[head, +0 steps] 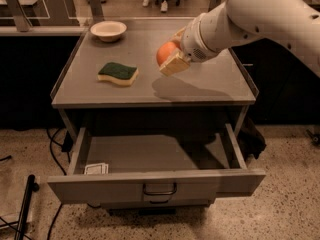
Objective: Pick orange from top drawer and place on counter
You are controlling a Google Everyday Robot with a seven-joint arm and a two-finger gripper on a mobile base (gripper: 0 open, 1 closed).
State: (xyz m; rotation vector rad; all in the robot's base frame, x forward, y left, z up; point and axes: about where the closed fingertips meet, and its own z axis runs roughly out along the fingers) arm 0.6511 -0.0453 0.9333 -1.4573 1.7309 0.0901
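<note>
My gripper (169, 55) is shut on the orange (165, 51) and holds it above the middle of the counter (210, 86), with its shadow on the surface just below. One cream finger (174, 64) covers the orange's lower right side. The top drawer (155, 176) stands pulled open below the counter, its dark bail handle (159, 189) at the centre of the front panel.
A green-and-yellow sponge (118, 74) lies on the counter's left part. A white bowl (108, 30) stands at the back left corner. A small white card (96, 169) lies in the drawer's front left corner. Cables and a dark pole (25, 204) are on the floor at left.
</note>
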